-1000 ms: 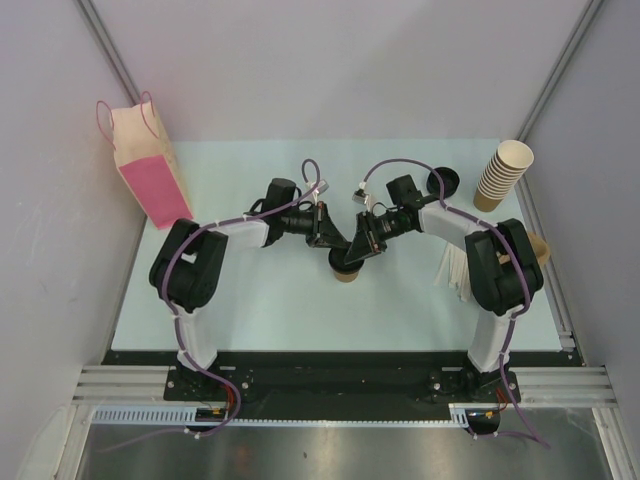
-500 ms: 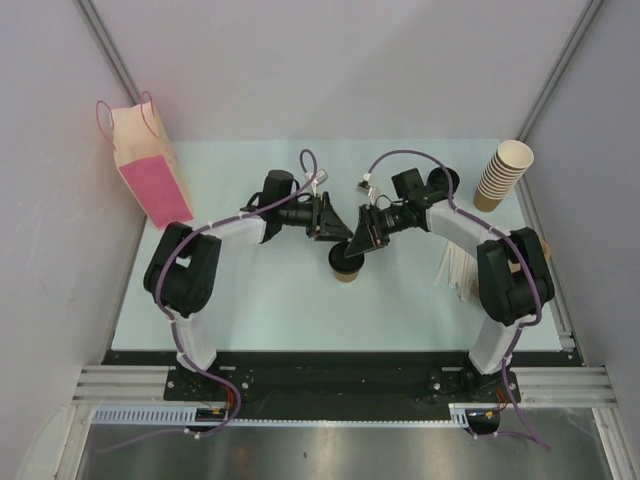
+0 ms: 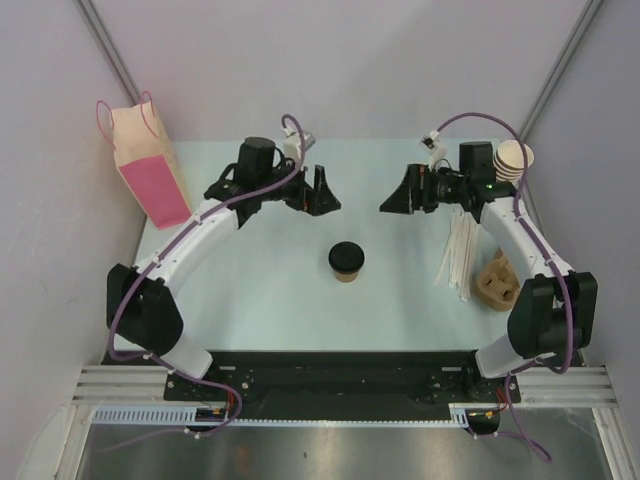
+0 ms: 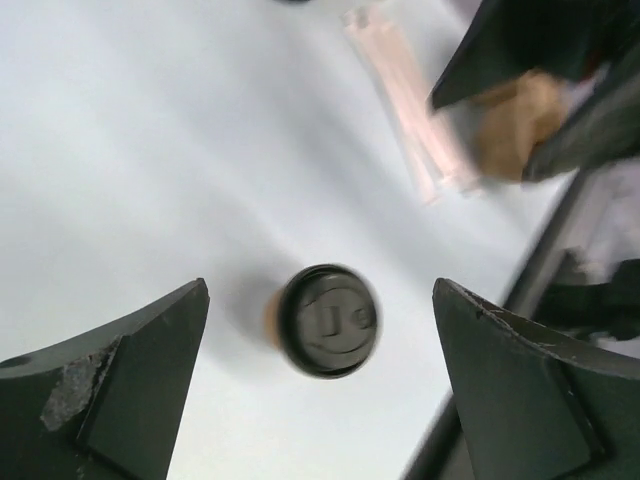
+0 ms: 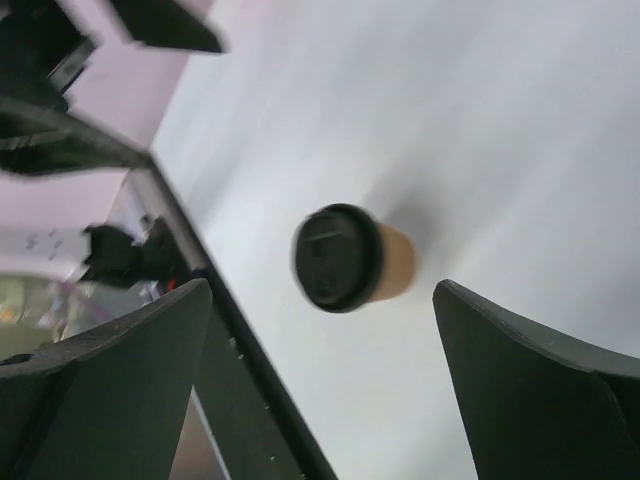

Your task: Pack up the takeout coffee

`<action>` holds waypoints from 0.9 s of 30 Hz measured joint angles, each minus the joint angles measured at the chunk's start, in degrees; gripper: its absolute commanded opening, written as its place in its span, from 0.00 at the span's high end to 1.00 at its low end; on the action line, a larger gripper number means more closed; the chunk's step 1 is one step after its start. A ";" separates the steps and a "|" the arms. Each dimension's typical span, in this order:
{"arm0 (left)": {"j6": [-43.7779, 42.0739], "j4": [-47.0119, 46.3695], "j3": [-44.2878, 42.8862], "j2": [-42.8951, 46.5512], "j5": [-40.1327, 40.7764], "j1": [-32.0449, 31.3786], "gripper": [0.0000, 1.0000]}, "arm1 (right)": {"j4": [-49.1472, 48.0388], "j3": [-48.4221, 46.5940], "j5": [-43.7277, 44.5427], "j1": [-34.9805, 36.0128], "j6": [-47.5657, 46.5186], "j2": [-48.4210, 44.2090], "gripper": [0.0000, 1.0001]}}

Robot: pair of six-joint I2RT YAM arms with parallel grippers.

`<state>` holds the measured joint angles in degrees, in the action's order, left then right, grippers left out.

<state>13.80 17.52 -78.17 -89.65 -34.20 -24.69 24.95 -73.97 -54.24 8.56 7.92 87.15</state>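
Note:
The takeout coffee (image 3: 345,262), a small tan paper cup with a black lid, stands alone and upright in the middle of the pale mat. No gripper touches it. My left gripper (image 3: 322,198) hovers open beyond it to the left, and my right gripper (image 3: 397,198) hovers open beyond it to the right. In the left wrist view the coffee (image 4: 327,320) shows far below the wide-apart fingers of my left gripper (image 4: 320,290). The right wrist view shows the coffee (image 5: 345,258) the same way, below my open right gripper (image 5: 322,286).
A paper bag (image 3: 145,165) with a pink side and pink handles stands at the far left corner. A stack of lidless tan cups (image 3: 515,158) is at the far right, behind the right arm. White straws (image 3: 460,250) and a brown pulp carrier (image 3: 498,282) lie on the right.
Both grippers were shut close together over the coffee. They have opened and drawn up and apart toward the far side. The coffee stays where it stood.

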 measured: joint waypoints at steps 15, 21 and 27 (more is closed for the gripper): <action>-19.34 15.10 -4.04 -7.82 19.15 -15.89 0.01 | 4.02 0.00 9.88 -5.68 -1.18 -3.67 0.00; -20.39 16.31 -4.07 -9.01 20.83 -16.79 0.02 | 4.04 0.00 9.79 -5.68 -0.87 -3.67 0.00; -20.41 16.52 -4.15 -9.92 20.55 -17.11 0.07 | 4.00 0.00 9.35 -5.68 -0.81 -3.67 0.00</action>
<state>-6.61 34.04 -82.32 -99.57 -13.65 -41.80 28.95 -73.97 -44.88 2.87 7.11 83.48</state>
